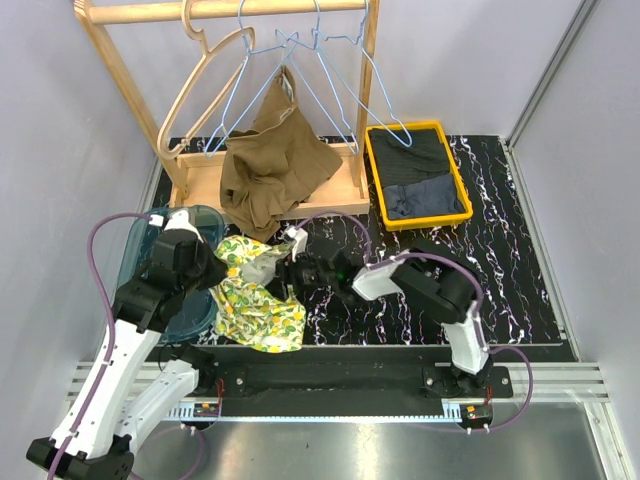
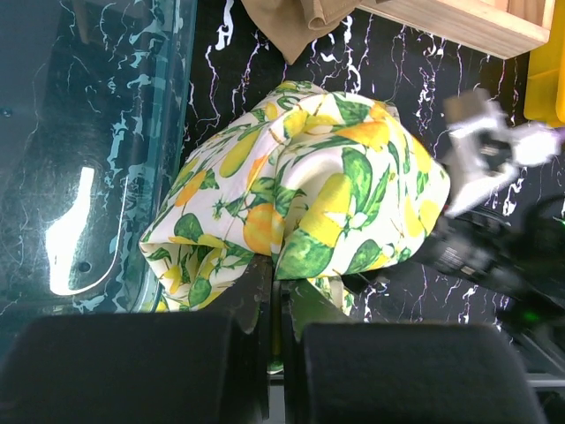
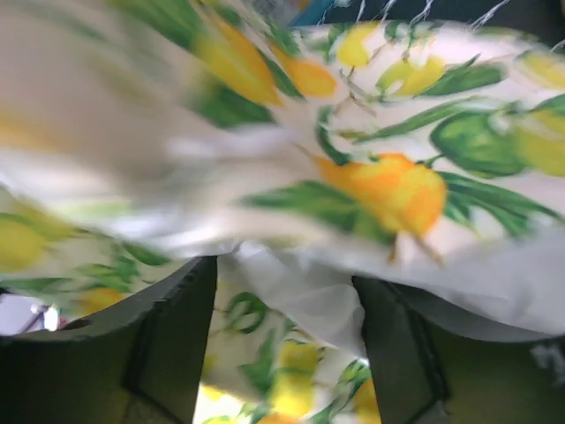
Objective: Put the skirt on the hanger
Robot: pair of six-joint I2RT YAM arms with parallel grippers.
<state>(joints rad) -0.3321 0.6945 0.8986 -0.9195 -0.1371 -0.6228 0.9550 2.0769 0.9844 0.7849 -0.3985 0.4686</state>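
Skirt bunched in front of the rack, left gripper clenched on its edge, right gripper straddling a fold, grip unclear: pinch the waistband only, then pull it taut before lifting toward a hanger

lemon-print cloth skirt on black marbled table | clear blue plastic bin left | wooden rack behind | yellow plastic tray far right

The black marbled desk carries a wooden rack, a yellow tray, a blue tub and a lemon-print skirt.
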